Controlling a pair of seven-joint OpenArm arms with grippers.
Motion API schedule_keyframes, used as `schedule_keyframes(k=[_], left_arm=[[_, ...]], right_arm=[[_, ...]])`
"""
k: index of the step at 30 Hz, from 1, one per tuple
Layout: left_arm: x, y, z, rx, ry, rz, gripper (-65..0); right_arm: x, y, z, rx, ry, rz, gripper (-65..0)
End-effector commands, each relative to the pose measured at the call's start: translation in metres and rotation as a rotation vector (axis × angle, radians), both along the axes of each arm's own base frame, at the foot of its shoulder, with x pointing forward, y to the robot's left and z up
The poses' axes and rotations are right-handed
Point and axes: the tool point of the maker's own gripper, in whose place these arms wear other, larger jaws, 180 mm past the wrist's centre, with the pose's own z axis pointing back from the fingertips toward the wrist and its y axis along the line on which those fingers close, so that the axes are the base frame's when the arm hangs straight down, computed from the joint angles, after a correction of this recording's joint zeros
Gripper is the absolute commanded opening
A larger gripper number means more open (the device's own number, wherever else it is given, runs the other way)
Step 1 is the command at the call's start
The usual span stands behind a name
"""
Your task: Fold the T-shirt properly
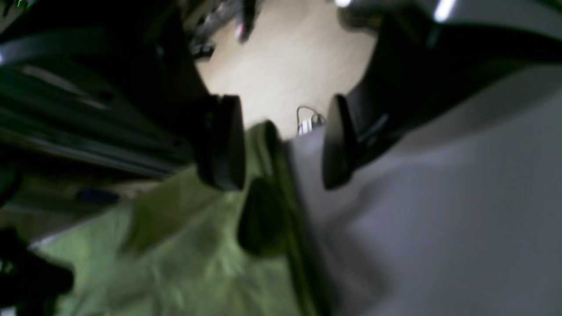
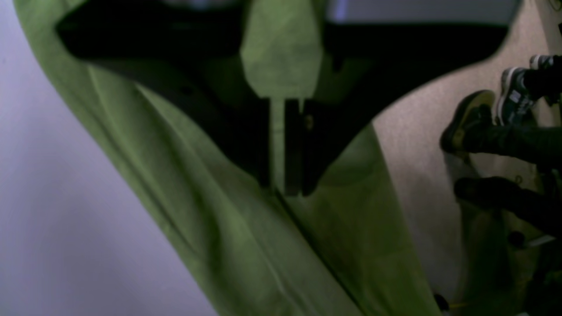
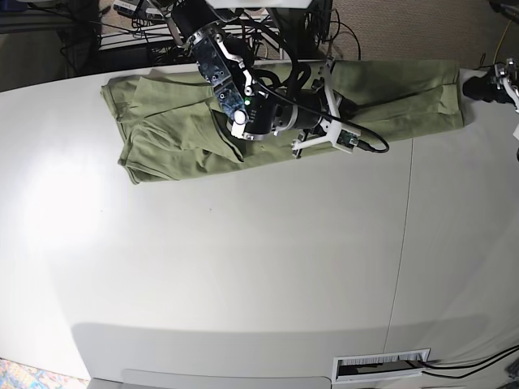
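The sage-green T-shirt lies as a long folded strip along the table's far edge; it also shows in the left wrist view and the right wrist view. My right gripper is over the middle of the strip. In the right wrist view it is nearly shut and empty, with the shirt below the jaws. My left gripper is at the shirt's right end. In the left wrist view it is open, with the shirt's edge between the fingers.
The pale grey table spreads wide toward the near side. Cables and gear crowd the floor behind the far edge. A person's shoes stand on the floor beyond the table. A cable trails from the right wrist.
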Motion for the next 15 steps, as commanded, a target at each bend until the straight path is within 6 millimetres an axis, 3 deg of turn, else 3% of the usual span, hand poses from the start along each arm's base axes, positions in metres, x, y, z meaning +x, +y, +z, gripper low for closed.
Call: schedule_keyframes(k=[1, 6, 15], left_arm=[[0.005, 0.000, 0.011, 0.009, -0.030, -0.025, -34.5], [0.004, -0.019, 0.017, -0.004, -0.075, -0.062, -34.5], [0.008, -0.027, 0.017, -0.021, -0.122, -0.086, -34.5]], right_arm=[[0.008, 0.009, 0.017, 0.060, -0.027, -0.003, -59.7], [0.017, 0.004, 0.018, 0.061, -0.034, -0.031, -59.7], [0.022, 0.000, 0.025, 0.116, 0.014, -0.065, -59.7]])
